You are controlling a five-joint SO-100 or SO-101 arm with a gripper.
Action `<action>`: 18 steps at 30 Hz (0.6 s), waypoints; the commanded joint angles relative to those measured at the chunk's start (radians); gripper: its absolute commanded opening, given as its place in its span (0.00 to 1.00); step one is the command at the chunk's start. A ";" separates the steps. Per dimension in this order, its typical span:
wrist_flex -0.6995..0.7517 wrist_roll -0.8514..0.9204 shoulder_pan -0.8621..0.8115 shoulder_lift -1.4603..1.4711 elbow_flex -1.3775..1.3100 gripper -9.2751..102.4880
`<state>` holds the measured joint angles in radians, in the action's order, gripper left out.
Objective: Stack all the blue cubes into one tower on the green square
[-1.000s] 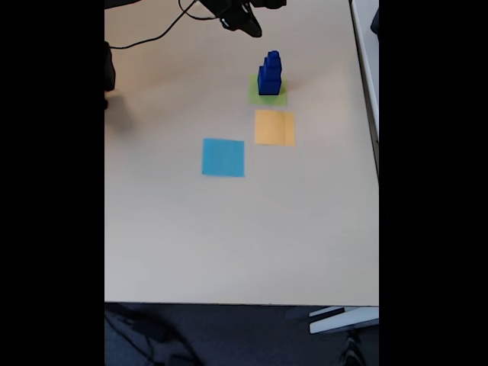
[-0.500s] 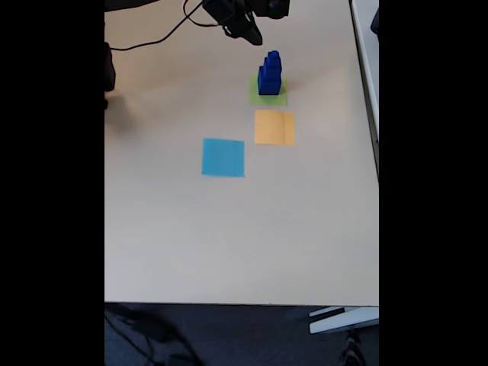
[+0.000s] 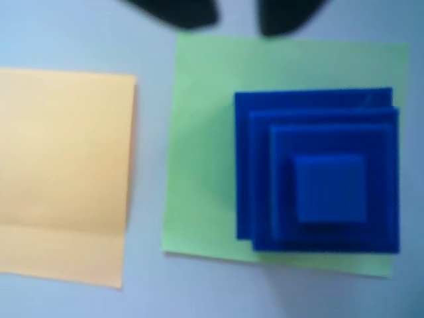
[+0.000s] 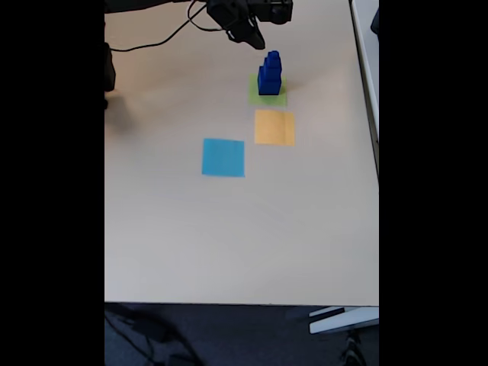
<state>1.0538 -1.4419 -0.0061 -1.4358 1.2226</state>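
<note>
Wrist view, left to right: orange square (image 3: 65, 175) at left, green square (image 3: 199, 146) centre-right, tower (image 3: 324, 175) of blue cubes on its right part, smallest on top. Gripper (image 3: 237, 14) at top edge, dark fingertips apart, holding nothing. Fixed view: light blue square (image 4: 223, 157) centre-left, tower (image 4: 269, 73) upper centre, gripper (image 4: 254, 40) just above-left of it.

Orange square (image 4: 274, 127) and light blue square (image 4: 223, 157) lie flat, apart, on the pale bench (image 4: 229, 236). A black cable (image 4: 152, 38) crosses the bench's far edge.
</note>
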 commanded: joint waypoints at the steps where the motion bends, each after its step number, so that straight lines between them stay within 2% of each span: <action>1: -0.031 -0.018 -0.002 -0.008 -0.003 0.08; 18: -0.058 0.003 -0.009 0.025 0.005 0.08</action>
<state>1.0186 -1.4481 -0.0061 -1.4051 1.2395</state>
